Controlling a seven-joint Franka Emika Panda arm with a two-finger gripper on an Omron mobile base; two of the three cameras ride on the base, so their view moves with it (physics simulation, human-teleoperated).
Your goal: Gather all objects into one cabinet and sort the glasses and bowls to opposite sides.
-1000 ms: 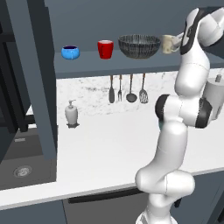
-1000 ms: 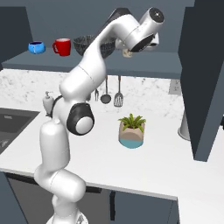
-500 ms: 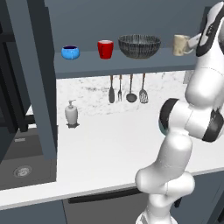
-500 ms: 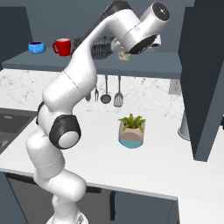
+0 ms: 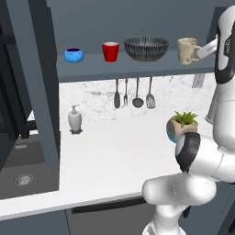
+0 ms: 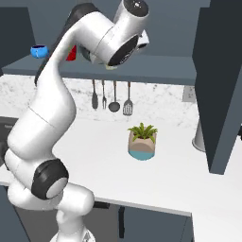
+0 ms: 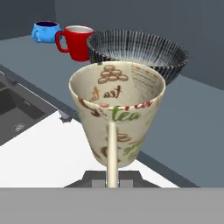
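On the cabinet's shelf stand, from left to right, the small blue bowl, the red cup and the wide dark striped bowl. To the right of the dark bowl is the beige mug, upright and low over the shelf. My gripper is shut on its handle from the right. In the hand view the mug is close up, with its handle between my gripper's fingers. Behind it are the dark bowl, the red cup and the blue bowl.
The open cabinet door hangs at the left. Below the shelf are hanging utensils, a white soap dispenser, a potted plant on the counter and a sink at the left. A dark cabinet side stands at the right.
My arm has drawn back and brought the mug forward, toward the shelf's front edge, away from the dark bowl and slightly lower. The bowls and the red cup have stayed put.
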